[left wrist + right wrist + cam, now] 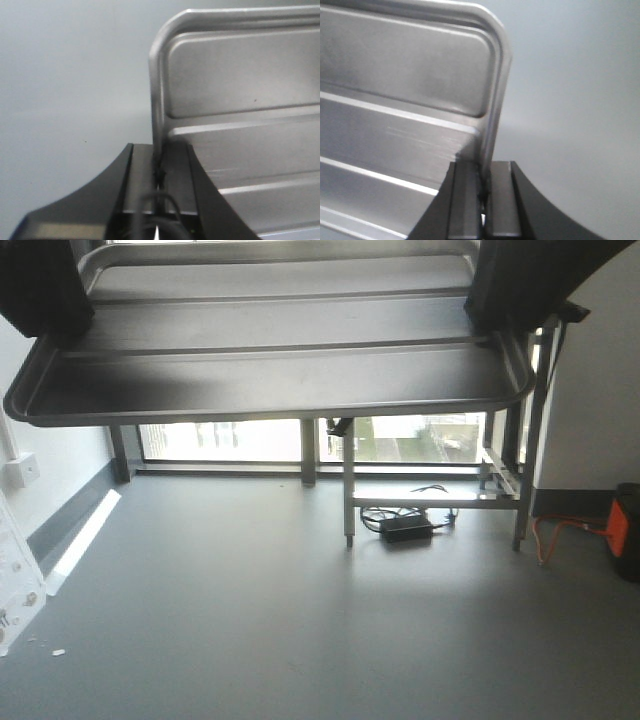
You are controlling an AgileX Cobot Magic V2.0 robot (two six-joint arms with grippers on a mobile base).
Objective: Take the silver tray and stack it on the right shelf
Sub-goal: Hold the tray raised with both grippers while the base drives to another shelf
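The silver tray (280,370) hangs in the air across the top of the front view, its ridged floor facing the camera. My left gripper (58,332) is shut on its left rim and my right gripper (492,325) on its right rim. The left wrist view shows black pads (145,175) clamped on the tray (240,100) edge, the left gripper (160,150) closed tight. In the right wrist view the right gripper (484,167) pinches the rim of the tray (395,75) the same way. Beyond and below the tray's right half stands the steel frame of the right shelf (433,502); its upper part is hidden.
Grey floor (300,620) stretches ahead to a low window (230,440). A black power brick with cables (405,528) lies under the frame. An orange and black object (625,530) sits at the far right. White wall fittings (18,580) are at the left.
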